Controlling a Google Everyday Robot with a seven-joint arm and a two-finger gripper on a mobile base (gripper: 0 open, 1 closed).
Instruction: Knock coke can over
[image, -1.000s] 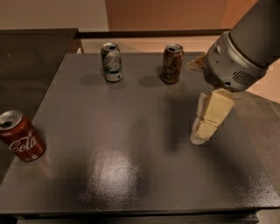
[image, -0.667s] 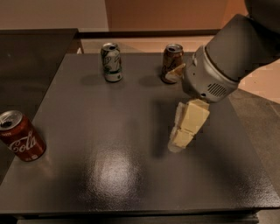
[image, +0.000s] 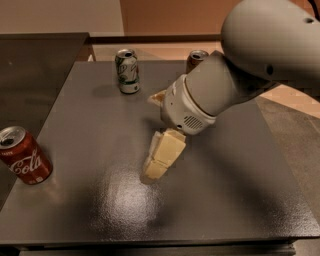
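Coke can: the red coke can (image: 22, 156) stands upright at the left edge of the surface (image: 225, 195), towards the near side, its white script facing the camera and its silver top showing
Pincer: the pincer (image: 154, 171) hangs over the middle of the surface, pointing down and to the left, its cream tips low over a glossy patch; they do not touch the surface
Pincer state: the two cream fingers (image: 169, 147) are lined up so that any gap would be hidden, and how far open they are cannot be told; nothing is seen between them
Pincer to coke can: well apart, with bare dark surface between them
Arm: the grey arm (image: 250, 60) comes in from the upper right and fills that corner of the view
Green-and-white can: the green-and-white can (image: 128, 71) stands upright near the far edge, left of the middle
Brown can: the brown can (image: 196, 58) stands at the far edge, its right side hidden behind the arm
Surface: dark, shiny and speckled, with the three cans spread far from one another
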